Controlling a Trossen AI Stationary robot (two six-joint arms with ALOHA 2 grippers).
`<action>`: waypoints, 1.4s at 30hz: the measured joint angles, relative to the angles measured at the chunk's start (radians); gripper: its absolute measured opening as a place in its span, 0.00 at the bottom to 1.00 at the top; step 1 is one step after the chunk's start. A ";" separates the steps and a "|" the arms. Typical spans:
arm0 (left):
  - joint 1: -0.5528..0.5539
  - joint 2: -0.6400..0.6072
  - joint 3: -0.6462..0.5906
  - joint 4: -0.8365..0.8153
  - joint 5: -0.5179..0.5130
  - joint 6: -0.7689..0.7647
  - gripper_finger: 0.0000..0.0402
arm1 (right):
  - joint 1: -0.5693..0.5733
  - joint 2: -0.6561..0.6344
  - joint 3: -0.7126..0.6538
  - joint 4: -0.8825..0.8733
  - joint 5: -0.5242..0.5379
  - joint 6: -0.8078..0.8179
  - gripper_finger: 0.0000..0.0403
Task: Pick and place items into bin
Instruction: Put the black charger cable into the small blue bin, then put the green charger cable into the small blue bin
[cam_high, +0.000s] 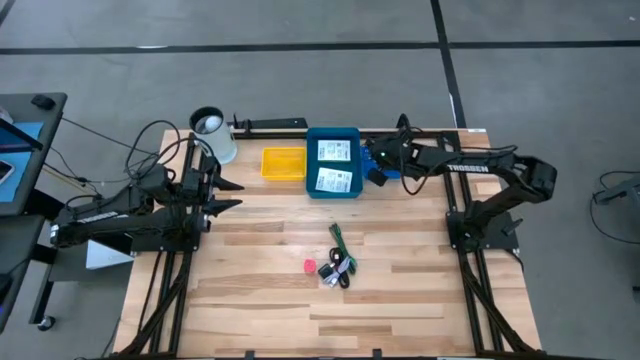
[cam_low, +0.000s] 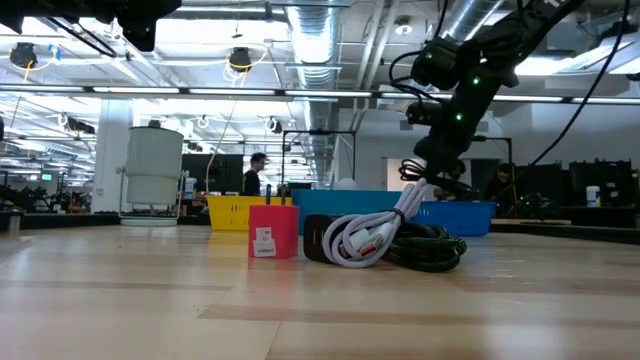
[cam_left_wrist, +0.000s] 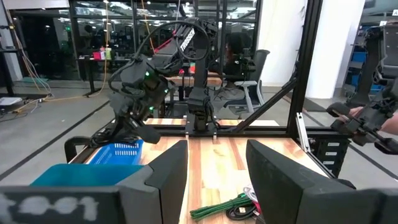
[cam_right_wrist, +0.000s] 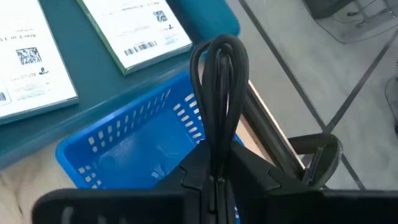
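1. The right claw (cam_right_wrist: 214, 177) pinches a looped black cable (cam_right_wrist: 219, 93) directly above the small blue slotted plastic basket (cam_right_wrist: 124, 146).
2. Step in hand: delivery. The next move calls for lowering, then releasing.
3. Two white printed cards (cam_high: 333, 165) lie in the teal tray beside that basket.
4. The left claw (cam_high: 232, 195) waits, fingers spread, well apart from the basket.

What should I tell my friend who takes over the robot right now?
Right pincer: shut on a looped black cable, held above the small blue basket at the table's far edge.
Left pincer: open, holding nothing, waiting at the table's left side.
Done: two white printed cards lie in the teal bin.
Left: drop the cable. On mid-table there is a pile: pink cube, green piece, white and black cables. A yellow tray sits beside the bin.
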 joint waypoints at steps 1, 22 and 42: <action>0.000 0.000 0.000 0.000 0.000 0.000 0.38 | 0.000 0.000 0.000 0.001 0.000 0.001 0.13; 0.000 0.000 0.000 -0.002 -0.004 0.005 0.39 | 0.089 -0.056 0.000 -0.072 0.004 0.032 0.42; 0.000 0.000 0.001 -0.011 -0.004 0.005 0.39 | 0.409 -0.131 0.115 -0.116 -0.166 0.435 0.46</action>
